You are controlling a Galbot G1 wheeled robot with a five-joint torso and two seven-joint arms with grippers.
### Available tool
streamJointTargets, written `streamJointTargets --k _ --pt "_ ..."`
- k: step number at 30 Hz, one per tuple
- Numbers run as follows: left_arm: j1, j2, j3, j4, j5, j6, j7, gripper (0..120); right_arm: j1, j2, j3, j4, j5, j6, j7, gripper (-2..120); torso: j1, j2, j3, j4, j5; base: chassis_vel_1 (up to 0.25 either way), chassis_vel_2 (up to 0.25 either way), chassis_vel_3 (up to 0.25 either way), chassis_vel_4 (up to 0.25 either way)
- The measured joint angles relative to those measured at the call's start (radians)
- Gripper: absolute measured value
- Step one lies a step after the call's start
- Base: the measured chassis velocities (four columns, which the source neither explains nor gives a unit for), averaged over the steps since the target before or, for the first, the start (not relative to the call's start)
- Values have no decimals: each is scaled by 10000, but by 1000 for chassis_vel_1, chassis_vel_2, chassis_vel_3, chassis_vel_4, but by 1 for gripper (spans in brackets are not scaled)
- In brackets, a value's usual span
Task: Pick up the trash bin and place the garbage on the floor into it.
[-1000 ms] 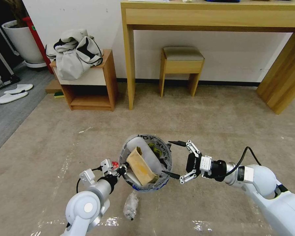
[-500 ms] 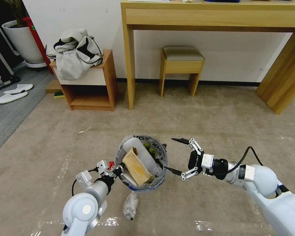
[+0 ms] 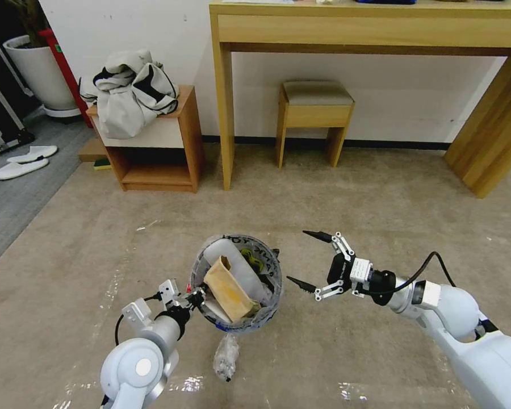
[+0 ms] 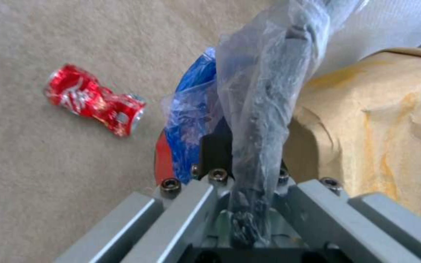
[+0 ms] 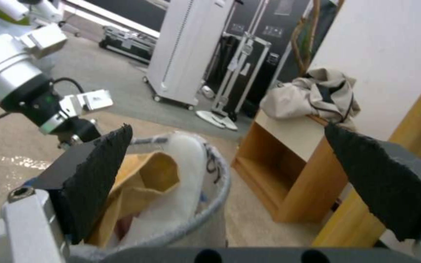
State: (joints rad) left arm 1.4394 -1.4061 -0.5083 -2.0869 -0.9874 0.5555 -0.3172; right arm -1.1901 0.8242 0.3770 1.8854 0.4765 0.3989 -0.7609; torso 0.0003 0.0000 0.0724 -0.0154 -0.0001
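The trash bin, greyish-white with a patch of blue and a clear lettered liner, hangs tilted just above the carpet. My left gripper is shut on its near-left rim; the left wrist view shows the liner pinched between the fingers. Inside the bin lie a brown cardboard scrap and a white slipper. A crushed red soda can lies on the floor beside the bin. A clear plastic wad lies on the carpet just in front of the bin. My right gripper is open to the bin's right, apart from it.
A wooden desk and stool stand at the back. A side cabinet with a grey bag is back left, with a white planter and white slippers on grey flooring. Tape lines mark the near carpet.
My left arm has carried the bin a little to the left and nearer. The right gripper, still open, has drawn back from the bin's rim, to the right.
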Motion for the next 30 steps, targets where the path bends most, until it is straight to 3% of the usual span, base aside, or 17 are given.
streamJointTargets --k 10,22,30 --pt "93 203 -572 -16 106 -58 43 0 -311 323 54 -198 -266 1 164 100 0 0 0 0 1 0 0 0 0" --pt "243 172 -851 20 781 -167 213 0 -424 583 28 -488 -1066 -296 1339 100 0 0 0 0 0 0 0 0 0" --pt "244 180 -890 97 1023 -121 353 0 -450 742 8 -639 -1465 -305 1411 100 0 0 0 -1 0 0 0 0 0"
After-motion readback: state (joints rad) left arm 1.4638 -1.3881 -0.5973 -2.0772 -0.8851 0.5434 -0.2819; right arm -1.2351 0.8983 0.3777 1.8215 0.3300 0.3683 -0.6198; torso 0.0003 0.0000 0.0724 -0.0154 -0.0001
